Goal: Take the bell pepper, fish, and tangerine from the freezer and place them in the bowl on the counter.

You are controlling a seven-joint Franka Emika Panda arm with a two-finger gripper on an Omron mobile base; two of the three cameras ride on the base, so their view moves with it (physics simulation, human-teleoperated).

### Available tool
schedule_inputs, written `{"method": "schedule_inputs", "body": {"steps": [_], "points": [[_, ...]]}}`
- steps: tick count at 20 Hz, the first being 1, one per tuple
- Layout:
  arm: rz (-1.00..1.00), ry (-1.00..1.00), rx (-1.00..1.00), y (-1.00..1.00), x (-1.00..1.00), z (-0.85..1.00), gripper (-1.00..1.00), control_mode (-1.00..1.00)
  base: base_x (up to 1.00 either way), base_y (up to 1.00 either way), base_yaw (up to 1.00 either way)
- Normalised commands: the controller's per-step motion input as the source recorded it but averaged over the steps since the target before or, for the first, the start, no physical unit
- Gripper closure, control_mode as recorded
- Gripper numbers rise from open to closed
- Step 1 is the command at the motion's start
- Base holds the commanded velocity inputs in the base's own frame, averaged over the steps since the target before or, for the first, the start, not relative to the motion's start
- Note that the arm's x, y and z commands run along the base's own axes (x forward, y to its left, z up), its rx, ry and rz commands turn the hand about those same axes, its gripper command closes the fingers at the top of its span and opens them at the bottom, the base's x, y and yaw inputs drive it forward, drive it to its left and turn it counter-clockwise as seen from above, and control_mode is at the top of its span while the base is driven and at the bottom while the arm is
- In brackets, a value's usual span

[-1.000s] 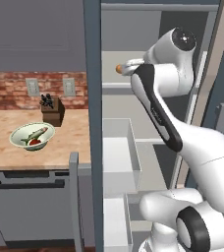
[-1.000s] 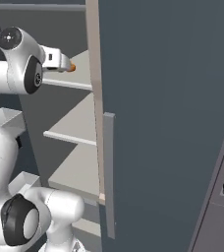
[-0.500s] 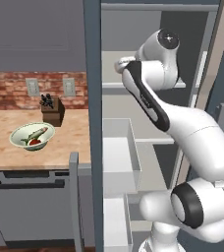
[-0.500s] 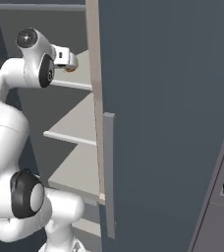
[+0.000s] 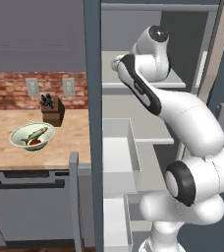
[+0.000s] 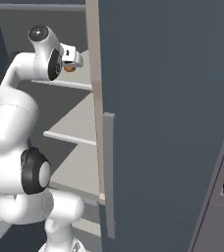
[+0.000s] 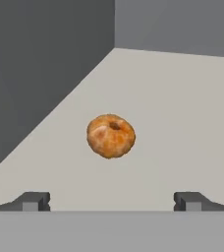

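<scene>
On the freezer's pale upper shelf (image 7: 178, 113) lies the tangerine (image 7: 111, 136), a small orange ball. My gripper (image 7: 112, 202) is open and empty, its two dark fingertips (image 7: 35, 201) spread wide just short of the fruit, which sits between their lines. From the right base the tangerine (image 6: 70, 69) peeks out under my hand. The pale green-white bowl (image 5: 16, 134) stands on the tan counter (image 5: 6, 155), holding the fish (image 5: 37, 133) and the red bell pepper (image 5: 34, 142). My arm (image 5: 151, 96) reaches up into the freezer (image 5: 92, 98).
The freezer's slate-blue door (image 6: 173, 123) stands open on my left. White drawers (image 5: 116, 157) jut out below the shelf. A dark knife block (image 5: 52, 109) stands behind the bowl by the brick backsplash. The compartment's side and back walls close in beyond the tangerine.
My arm has swung up and deeper into the freezer, bringing the hand in over the upper shelf by the tangerine. The jaws stayed open. The bowl's contents have not moved.
</scene>
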Motion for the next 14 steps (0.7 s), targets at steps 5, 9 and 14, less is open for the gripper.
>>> {"method": "schedule_inputs", "body": {"steps": [5, 9, 14], "points": [[0.0, 0.0, 0.0, 0.05, 0.31, -0.24, -1.0, -1.0, 0.0, 0.0, 0.0], [0.0, 0.0, 0.0, 0.09, 0.38, -0.23, -1.0, -1.0, 0.0, 0.0, 0.0], [0.0, 0.0, 0.0, 0.09, 0.46, -0.17, -1.0, -1.0, 0.0, 0.0, 0.0]]}}
